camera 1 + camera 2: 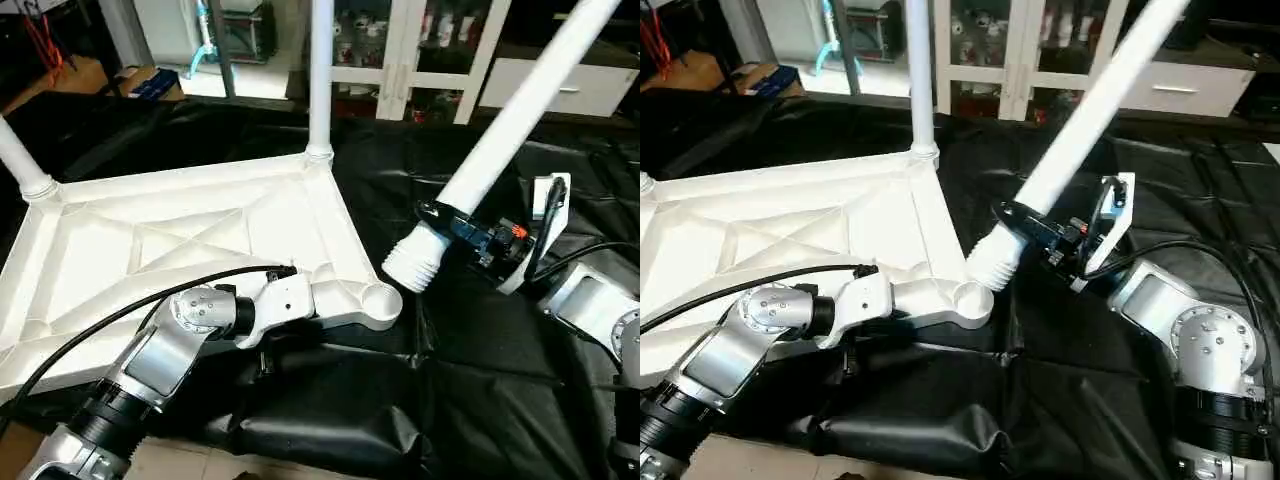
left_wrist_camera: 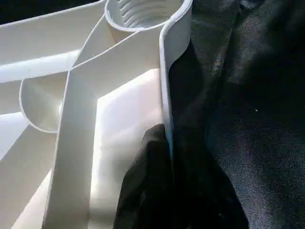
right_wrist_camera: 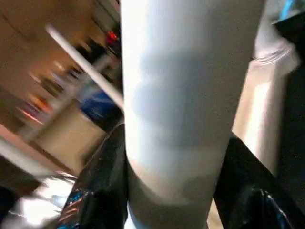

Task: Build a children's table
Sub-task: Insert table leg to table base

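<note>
Two legs are already standing in the upturned table top, which lies ribbed side up on the black sheet covering the work surface. You've got one fitted leg upright in the far corner socket and another fitted leg rising from the socket on the left edge of the head view. Behind the sheet you can see the white glass-door cabinet.

Loose leg is in your right gripper, tilted, narrow end up toward the cabinet, threaded end low and just beside the empty corner socket nearest the right arm. From the head views thread and socket look apart, not engaged. Right fingers are clamped on either side of that tube, just above the threads.

Left gripper is pinched together on the top's near edge wall, one finger inside the rim, the other outside against the sheet. Same empty socket sits further along that wall, threads visible inside.
</note>
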